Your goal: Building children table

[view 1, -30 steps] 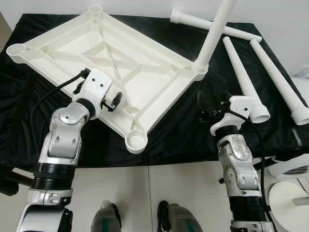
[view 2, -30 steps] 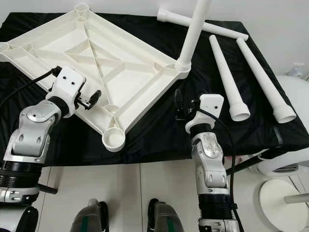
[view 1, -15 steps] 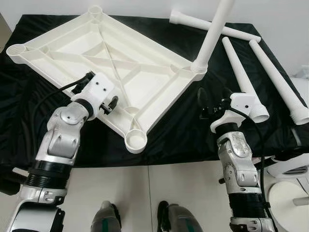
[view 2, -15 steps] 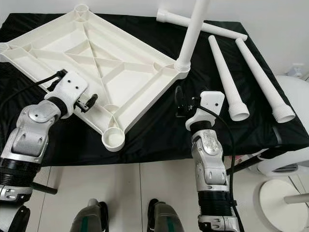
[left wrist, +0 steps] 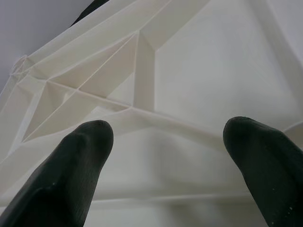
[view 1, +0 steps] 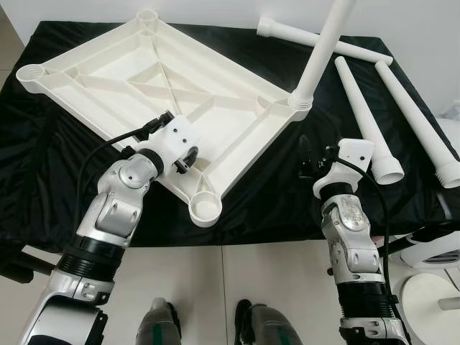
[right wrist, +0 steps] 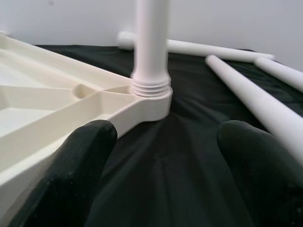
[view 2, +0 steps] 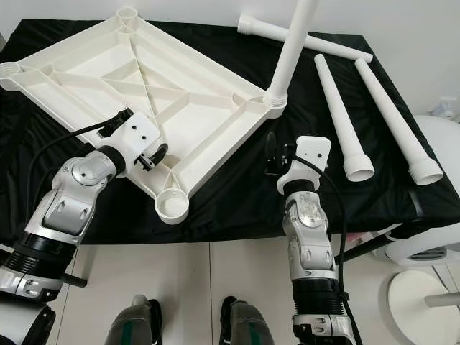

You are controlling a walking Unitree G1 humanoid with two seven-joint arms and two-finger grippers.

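The white tabletop [view 1: 136, 72] lies upside down on the black cloth, ribs facing up. One white leg [view 1: 321, 50] stands upright, screwed into its right corner. Three loose legs lie on the cloth: one across the back [view 1: 359, 49] and two side by side at the right [view 1: 363, 118] [view 1: 417, 115]. My left gripper [view 1: 185, 159] is open, hovering over the ribs [left wrist: 142, 75] near the tabletop's front edge, just behind the empty near corner socket [view 1: 204, 210]. My right gripper [view 1: 313, 157] is open above the cloth, pointing at the base of the standing leg [right wrist: 150, 85].
The black-covered table's front edge [view 1: 273, 233] runs just before my arms. A white round stool [view 1: 431, 287] stands on the tiled floor at the right. Bare cloth lies between the tabletop's right corner and the two loose legs.
My left gripper has slid right along the tabletop's front edge, closer to the near corner socket. The right arm has barely moved.
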